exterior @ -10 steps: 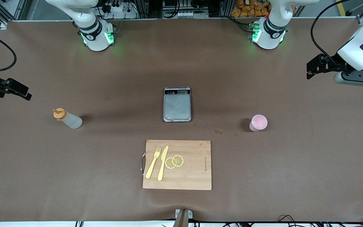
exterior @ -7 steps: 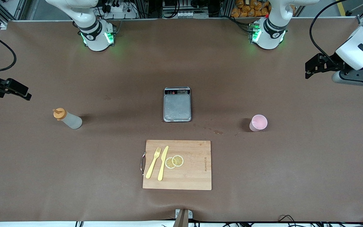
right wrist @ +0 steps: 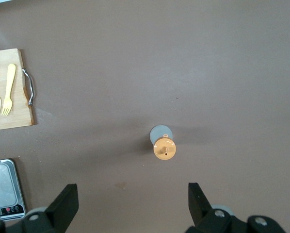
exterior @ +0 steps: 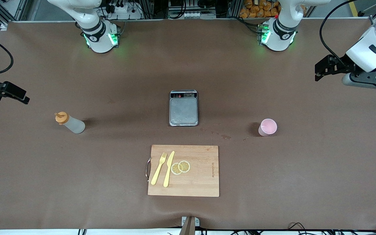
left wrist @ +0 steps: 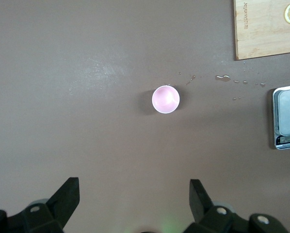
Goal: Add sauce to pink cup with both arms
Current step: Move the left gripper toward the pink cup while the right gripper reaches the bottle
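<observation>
The sauce bottle [exterior: 70,123], translucent whitish with an orange nozzle cap, stands on the brown table toward the right arm's end; it also shows in the right wrist view [right wrist: 163,145]. The pale-pink cup [exterior: 267,127] stands toward the left arm's end, and shows in the left wrist view [left wrist: 165,99]. My left gripper [exterior: 320,72] is open and empty, high over the table at its own end, well off from the cup. My right gripper [exterior: 20,97] is open and empty, high over its end, well off from the bottle.
A grey kitchen scale [exterior: 183,108] sits mid-table between bottle and cup. A wooden cutting board [exterior: 183,170] with a yellow fork, a knife and two lemon slices lies nearer the front camera. Small liquid drops [exterior: 225,136] lie between scale and cup.
My left gripper has drifted slightly toward the robots' bases and inward. My right gripper has shifted slightly outward toward its table end. Bottle and cup have not moved.
</observation>
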Controlling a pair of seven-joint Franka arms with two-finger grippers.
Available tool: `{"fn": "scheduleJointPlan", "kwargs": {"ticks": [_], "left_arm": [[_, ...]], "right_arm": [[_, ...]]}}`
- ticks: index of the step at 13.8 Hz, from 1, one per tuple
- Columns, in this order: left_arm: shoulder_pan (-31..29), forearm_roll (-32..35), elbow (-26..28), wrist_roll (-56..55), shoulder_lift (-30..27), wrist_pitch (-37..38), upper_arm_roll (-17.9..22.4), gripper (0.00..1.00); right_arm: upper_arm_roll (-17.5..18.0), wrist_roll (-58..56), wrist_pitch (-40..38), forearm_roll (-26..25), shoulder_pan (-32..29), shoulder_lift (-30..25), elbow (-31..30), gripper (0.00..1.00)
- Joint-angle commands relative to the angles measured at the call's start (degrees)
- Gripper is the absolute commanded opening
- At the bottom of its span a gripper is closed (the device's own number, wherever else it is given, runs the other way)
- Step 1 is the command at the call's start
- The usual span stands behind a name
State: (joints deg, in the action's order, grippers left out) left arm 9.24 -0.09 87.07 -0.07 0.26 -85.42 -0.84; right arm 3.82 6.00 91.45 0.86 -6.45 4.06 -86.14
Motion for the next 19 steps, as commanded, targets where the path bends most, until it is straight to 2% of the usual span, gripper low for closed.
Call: {"fn": "scheduleJointPlan", "kwargs": {"ticks": [1,6,9,11,15,19], "left_arm": [[-0.1,-1.0,-1.4,0.2,0.4,1.2,0.0,1.0],[0.5,-1.7,-1.0,-0.6,1.0,1.8,-0.8,1.0],[0.2,-1.5,1.5,-1.3,2.8,1.4,-1.0,1.0],[-0.1,-1.4,5.0,-1.3,2.2,-0.4,-1.1,1.0],[-0.5,-1.7,14.4,-1.3,1.8,-11.8,-1.2,1.0],[-0.5,-1.7,23.4,-1.6,4.1,-26.9,-1.2,1.0]], "right_arm": [[0.6,-0.5,0.2,-0.9,-1.8,0.1,-0.3,1.0],[0.7,-0.5,0.4,-0.7,-8.1,2.8,-0.3,1.0],[0.6,-0.5,0.7,4.5,-14.2,5.6,-0.2,1.0],[0.6,-0.4,0.7,5.6,-16.6,6.7,-0.2,1.0],[0.6,-0.4,0.3,11.4,-23.6,10.3,-0.4,1.0],[0.6,0.6,-0.5,14.0,-28.8,15.3,-0.7,1.0]]}}
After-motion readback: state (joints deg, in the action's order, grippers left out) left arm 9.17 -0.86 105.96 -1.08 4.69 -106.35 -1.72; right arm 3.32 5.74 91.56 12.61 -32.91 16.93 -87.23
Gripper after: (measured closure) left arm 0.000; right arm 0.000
